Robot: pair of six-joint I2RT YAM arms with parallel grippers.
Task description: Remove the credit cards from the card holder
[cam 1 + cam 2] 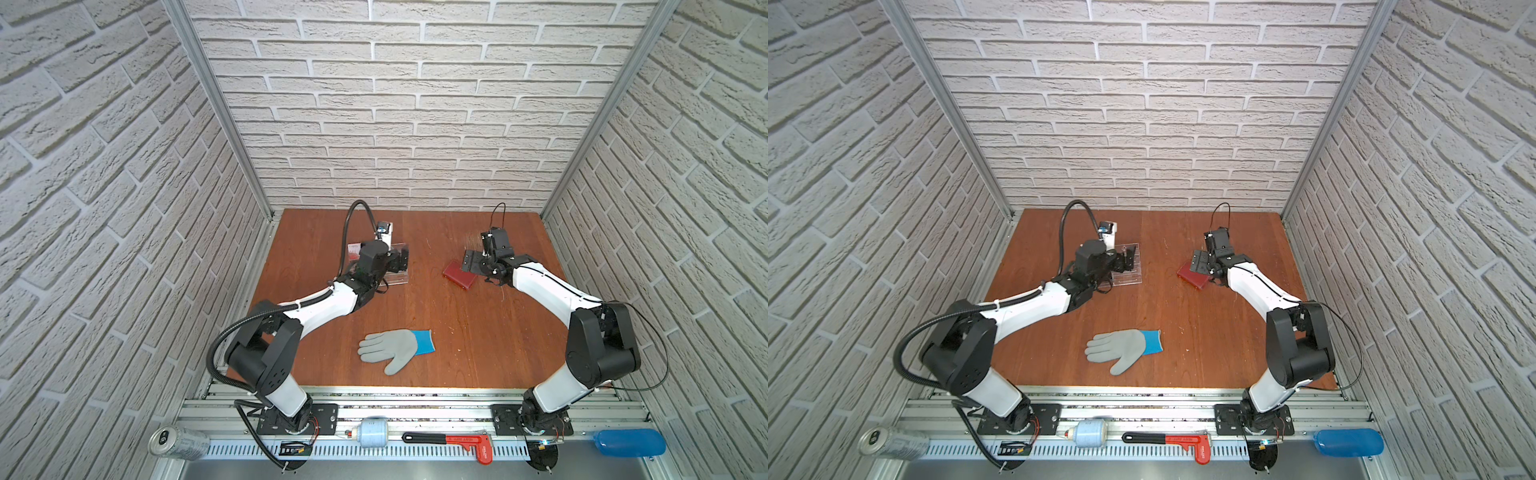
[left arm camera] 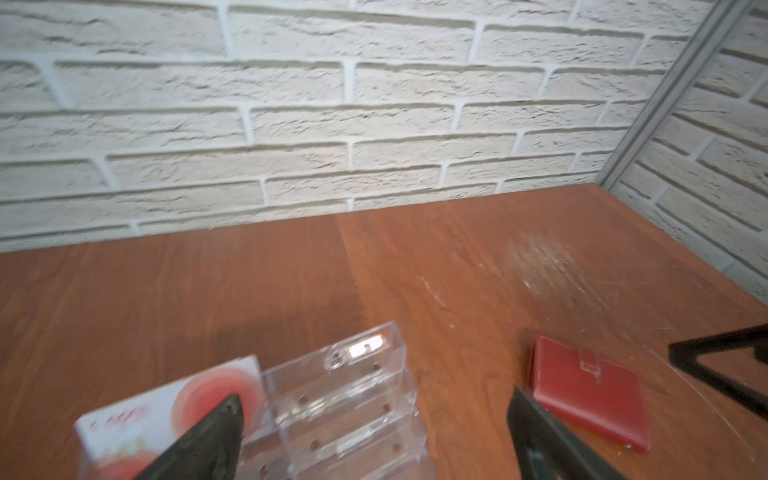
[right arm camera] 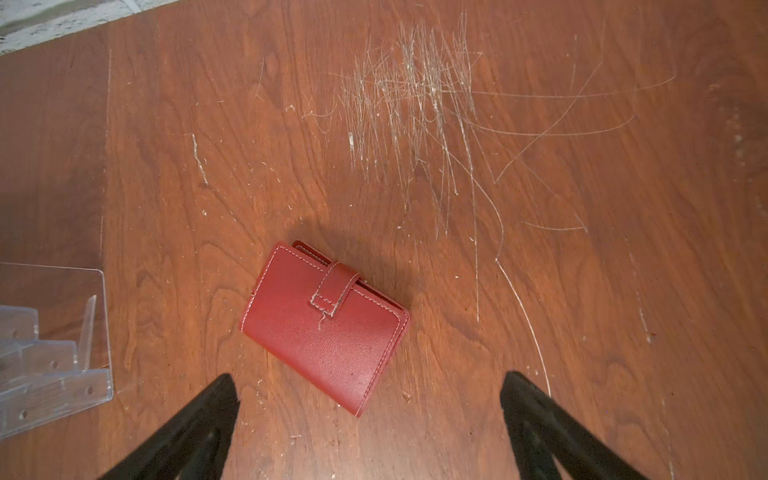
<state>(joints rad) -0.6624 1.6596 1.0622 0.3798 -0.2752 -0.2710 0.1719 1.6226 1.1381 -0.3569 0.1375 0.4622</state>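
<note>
On the table (image 1: 478, 340): 1 card holder (image 1: 457, 276), 1 glove (image 1: 388, 347), 1 stand (image 2: 340, 399)

No text is legible: lettering on the red wrench (image 1: 465, 439) and white card (image 2: 133, 424) is too blurred.

Bare brown wooden tabletop (image 3: 540, 270) rings the closed dark red leather card holder (image 3: 328, 328) on every side, with the widest clear stretch running toward the front edge of the table. The right gripper (image 3: 370, 384) hangs over the holder, its black jaws spread wide to either side. The nearest obstacle is the clear acrylic tiered stand (image 3: 54, 353), well apart on the holder's left in both top views, with the left gripper (image 2: 374, 399) gaping over it. A grey work glove with a blue cuff (image 1: 395, 349) lies flat near the front edge, with open table between it and the holder.
</note>
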